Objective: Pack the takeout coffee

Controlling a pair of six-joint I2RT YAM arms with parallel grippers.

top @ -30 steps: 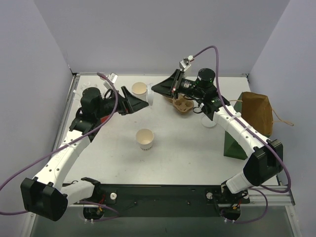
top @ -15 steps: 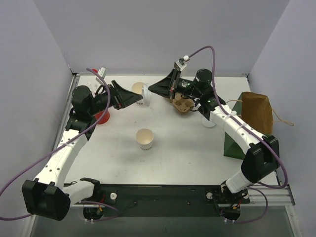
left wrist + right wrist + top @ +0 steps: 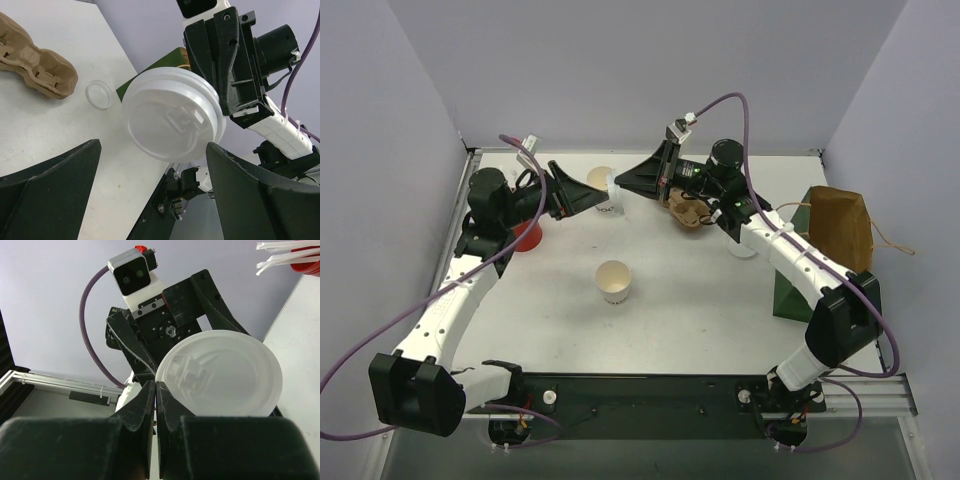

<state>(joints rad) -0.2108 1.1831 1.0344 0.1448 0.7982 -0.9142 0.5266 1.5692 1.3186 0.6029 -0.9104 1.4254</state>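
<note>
A round white lid [image 3: 220, 375] is pinched by its rim in my right gripper [image 3: 156, 390], held edge-on in the air at the back of the table [image 3: 617, 192]. My left gripper [image 3: 154, 146] is open wide and faces the lid [image 3: 172, 117] from the other side, not touching it; in the top view it [image 3: 600, 195] sits just left of the right gripper [image 3: 623, 184]. Two lidless white cups with tan insides stand on the table, one behind the grippers [image 3: 601, 178] and one in the middle [image 3: 614, 281]. No lidded cup shows.
A brown cardboard cup carrier [image 3: 688, 211] lies behind the right arm. The green-and-brown paper bag [image 3: 835, 235] stands at the right edge. A red cup [image 3: 528, 237] with white straws [image 3: 282, 252] is at the left. A loose lid [image 3: 98, 94] lies on the table.
My right gripper has carried the lid left and a little up. My left gripper has risen and swung toward the back, uncovering the red cup, and now faces the lid.
</note>
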